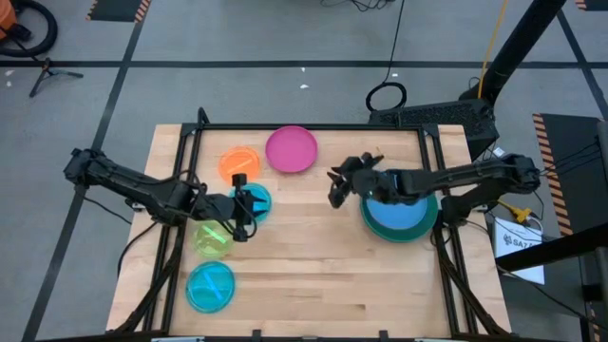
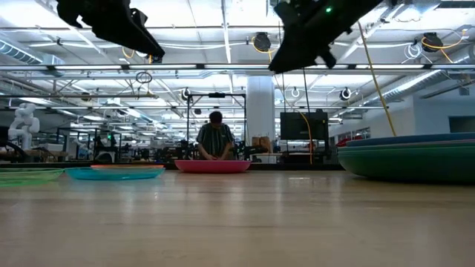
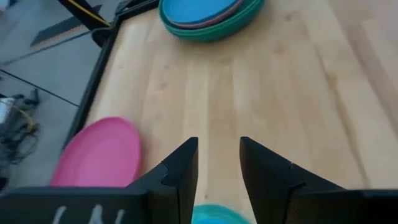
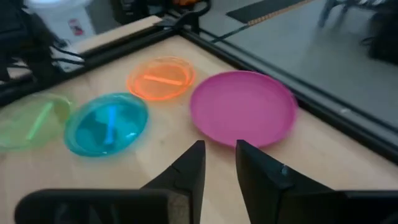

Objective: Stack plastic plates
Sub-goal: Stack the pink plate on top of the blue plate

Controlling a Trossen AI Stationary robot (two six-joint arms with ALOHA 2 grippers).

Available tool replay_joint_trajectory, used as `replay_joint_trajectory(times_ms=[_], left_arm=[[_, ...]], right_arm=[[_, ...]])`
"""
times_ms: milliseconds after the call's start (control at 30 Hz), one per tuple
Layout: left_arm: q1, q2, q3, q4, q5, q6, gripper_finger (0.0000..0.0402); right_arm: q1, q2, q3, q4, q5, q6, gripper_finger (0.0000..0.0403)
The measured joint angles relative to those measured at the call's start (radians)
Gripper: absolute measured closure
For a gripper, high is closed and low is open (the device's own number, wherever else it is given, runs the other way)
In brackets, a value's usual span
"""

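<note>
— Where's each gripper right now?
— Left gripper [image 1: 243,223] hangs above the left half of the wooden table [image 1: 323,275], over the near edge of a small cyan plate [image 1: 253,201], fingers [image 3: 180,171] a little apart and holding nothing. Right gripper [image 1: 335,182] hovers near mid-table, just left of the plate stack [image 1: 399,217]; its fingers [image 4: 189,168] also show a narrow gap and are empty.

— And the plates?
— The stack sits at the right: a blue plate on top, a thin pinkish rim under it, a teal one at the bottom. A magenta plate [image 1: 291,149] lies alone by the far edge. An orange plate [image 1: 237,162] sits left of it, just beside the cyan one. A lime plate [image 1: 214,237] lies nearer, and a second cyan plate [image 1: 210,287] lies nearest.

— Any writing to read?
— A white sheet [image 1: 521,242] beyond the table's right edge carries dark print, too small to make out.

— Anything behind?
— A person [image 2: 215,138] stands far back in the room.
</note>
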Motion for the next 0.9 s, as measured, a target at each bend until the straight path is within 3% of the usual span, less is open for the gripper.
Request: replay_joint_trajectory(times_ms=[267,433,600,733,900], left_arm=[[0.000,-0.095,0.001,-0.063,-0.015,0.024,0.0277],[0.000,-0.166,0.001,-0.125,-0.017,-0.016,0.0277],[0.000,-0.216,0.001,-0.219,-0.017,-0.081,0.0277],[0.000,-0.224,0.001,-0.231,-0.017,-0.098,0.0277],[0.000,-0.224,0.001,-0.236,-0.017,-0.099,0.0277]], right_arm=[[-0.106,0.161,0.165,-0.022,-0.146,-0.098,0.0321],[-0.154,0.285,0.337,-0.183,-0.166,-0.234,0.0321],[-0.187,0.414,0.486,-0.358,-0.166,-0.481,0.0321],[-0.218,0.497,0.542,-0.365,-0.228,-0.603,0.0321],[-0.258,0.576,0.596,-0.368,-0.333,-0.621,0.0321]])
